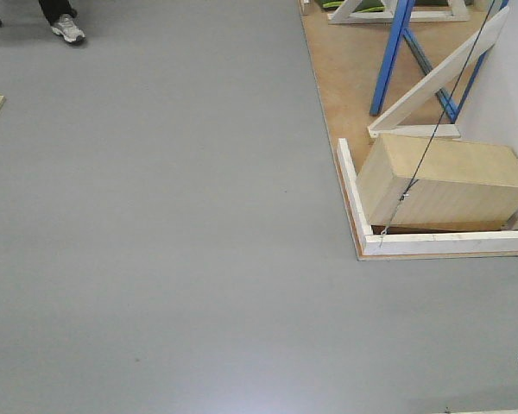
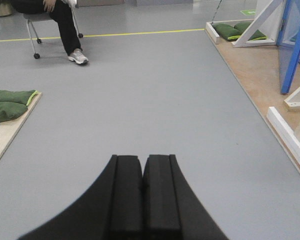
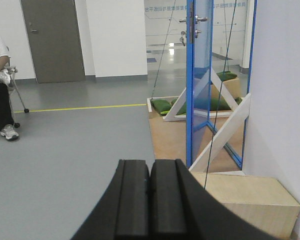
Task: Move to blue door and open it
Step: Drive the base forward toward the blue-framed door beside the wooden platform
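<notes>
blue door (image 3: 200,100) stood far right, glossy | silver lever handle (image 3: 192,20) at its edge | both jaws were clenched, empty

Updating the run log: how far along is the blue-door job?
Done: nothing visible yet. In hand: the approach; the tall glossy blue door with its silver lever handle stands ahead-right across grey floor. The left hand and right hand are shut, empty. Left: close in, press handle, open.

door (image 3: 200,90) behind box (image 3: 250,200), person (image 3: 0,85) far left
</notes>
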Controlling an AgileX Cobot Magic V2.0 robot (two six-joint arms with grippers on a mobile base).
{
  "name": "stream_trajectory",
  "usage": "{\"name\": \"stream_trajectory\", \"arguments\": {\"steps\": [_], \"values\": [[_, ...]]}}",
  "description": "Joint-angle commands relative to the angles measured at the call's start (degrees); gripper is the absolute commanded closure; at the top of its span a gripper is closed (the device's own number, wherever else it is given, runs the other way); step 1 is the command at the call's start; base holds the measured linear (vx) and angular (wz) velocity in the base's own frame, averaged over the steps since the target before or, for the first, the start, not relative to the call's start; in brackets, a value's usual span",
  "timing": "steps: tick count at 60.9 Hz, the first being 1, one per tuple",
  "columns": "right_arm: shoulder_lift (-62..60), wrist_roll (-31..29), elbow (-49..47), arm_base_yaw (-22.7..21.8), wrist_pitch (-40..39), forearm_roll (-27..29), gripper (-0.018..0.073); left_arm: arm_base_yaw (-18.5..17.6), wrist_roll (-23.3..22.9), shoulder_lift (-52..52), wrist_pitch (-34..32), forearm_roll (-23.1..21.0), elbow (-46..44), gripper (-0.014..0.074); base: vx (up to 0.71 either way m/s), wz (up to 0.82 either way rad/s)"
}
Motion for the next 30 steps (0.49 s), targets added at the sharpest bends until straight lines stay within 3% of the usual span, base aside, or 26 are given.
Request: {"name": "stream_trajectory", "arguments": {"steps": [1, 30], "values": [[-0.9, -0.4, 0.5, -0.1, -5.0, -0.3, 0.0564, 0.5, -0.2, -1.5, -4.5, 0.0, -1.8, 0.0526, 0.16, 0.01], [-0.9, -0.3, 0.5, -0.1, -5.0, -0.3, 0.0564, 0.5, -0.2, -1.3, -4.4, 0.0, -1.8, 0.0526, 0.25, -0.09]]}}
